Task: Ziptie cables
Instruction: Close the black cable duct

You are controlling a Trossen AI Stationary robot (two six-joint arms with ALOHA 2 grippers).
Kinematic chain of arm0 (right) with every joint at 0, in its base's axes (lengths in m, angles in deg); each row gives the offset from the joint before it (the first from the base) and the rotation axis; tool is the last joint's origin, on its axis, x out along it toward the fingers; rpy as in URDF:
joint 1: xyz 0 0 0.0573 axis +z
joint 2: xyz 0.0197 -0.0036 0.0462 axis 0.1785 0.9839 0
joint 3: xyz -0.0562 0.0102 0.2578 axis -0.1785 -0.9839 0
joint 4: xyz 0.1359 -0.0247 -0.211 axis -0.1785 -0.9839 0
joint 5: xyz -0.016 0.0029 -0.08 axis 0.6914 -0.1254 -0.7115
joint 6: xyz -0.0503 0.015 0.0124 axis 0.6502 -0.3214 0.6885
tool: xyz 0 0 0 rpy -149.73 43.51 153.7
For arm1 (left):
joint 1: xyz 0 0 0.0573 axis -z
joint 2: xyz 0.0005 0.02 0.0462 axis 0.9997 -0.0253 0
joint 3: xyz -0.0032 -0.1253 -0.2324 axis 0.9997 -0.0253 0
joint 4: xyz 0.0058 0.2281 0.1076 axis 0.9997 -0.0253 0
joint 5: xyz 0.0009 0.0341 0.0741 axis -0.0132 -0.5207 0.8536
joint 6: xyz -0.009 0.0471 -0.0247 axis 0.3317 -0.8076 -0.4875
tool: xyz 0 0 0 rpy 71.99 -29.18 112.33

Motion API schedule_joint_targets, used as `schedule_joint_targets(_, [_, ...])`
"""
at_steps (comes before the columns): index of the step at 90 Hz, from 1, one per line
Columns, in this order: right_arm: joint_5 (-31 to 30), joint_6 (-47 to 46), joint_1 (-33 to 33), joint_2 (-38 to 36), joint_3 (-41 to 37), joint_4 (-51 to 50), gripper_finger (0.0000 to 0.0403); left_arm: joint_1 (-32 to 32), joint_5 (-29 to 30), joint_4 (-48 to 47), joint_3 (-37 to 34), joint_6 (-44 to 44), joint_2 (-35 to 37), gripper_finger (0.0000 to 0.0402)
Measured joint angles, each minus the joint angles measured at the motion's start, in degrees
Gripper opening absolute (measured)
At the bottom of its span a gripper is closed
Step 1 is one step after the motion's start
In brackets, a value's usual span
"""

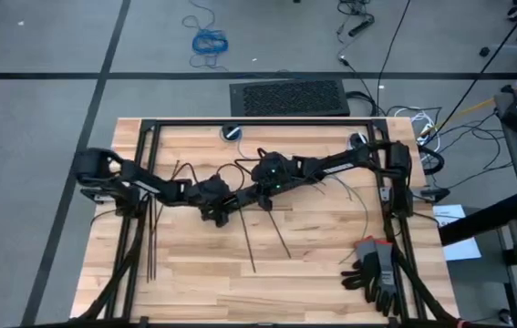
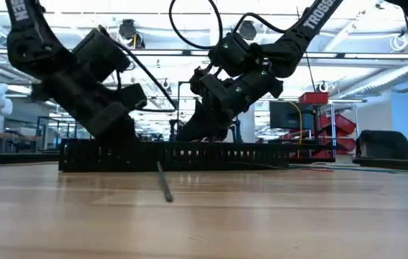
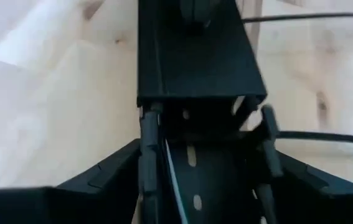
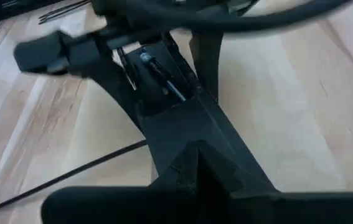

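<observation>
1. Nearest the low camera we see bare wooden table point(image 2: 275, 216), with one thin black ziptie point(image 2: 165, 183) lying on it in front of the black slotted bar point(image 2: 189, 155).
2. From above, we see both arms reaching in toward the table's middle: the left gripper point(image 1: 214, 208) comes from the left edge, the right gripper point(image 1: 265, 182) from the right, and the two meet almost nose to nose over the bar.
3. In the low view both arms slope down steeply, their wrists tilted toward the bar.
4. Left wrist view: we see the left gripper's fingers point(image 3: 148, 155) set apart on either side of the bar's end, with a pale thin wire running along the slotted channel between them; we cannot tell whether they grip anything.
5. Right wrist view: we see only a dark body and the bar, with thin wires at its far end; we cannot tell how the right gripper's fingers stand.
6. The high view shows the zipties point(image 1: 151, 239) lying as straight black strips near the left side, others point(image 1: 281, 239) slanting across the middle, and the cables point(image 1: 354, 193), thin and splayed, right of centre.
7. A pair of gloves point(image 1: 374, 266) rests by the table's right front corner.
</observation>
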Motion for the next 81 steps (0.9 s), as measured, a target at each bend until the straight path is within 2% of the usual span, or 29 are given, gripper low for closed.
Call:
schedule_joint_targets(10, [-0.04,-0.35,-0.05,-0.02,0.00,-0.17,0.0000,1.09,2.86,4.66,-0.02,0.00,-2.57,0.0267])
schedule_joint_targets(22, [-0.11,-0.35,-0.04,-0.02,0.00,-0.22,0.0000,2.07,5.63,5.24,0.00,-0.30,-2.99,0.0267])
schedule_joint_targets(67, [-1.53,-1.65,1.18,0.50,-0.04,2.59,0.0000,2.17,5.10,2.38,0.09,0.07,-3.06,0.0251])
schedule_joint_targets(81, [-1.59,-5.29,1.58,5.45,0.03,10.89,0.0000,2.19,5.10,2.23,-0.08,0.07,-3.06,0.0251])
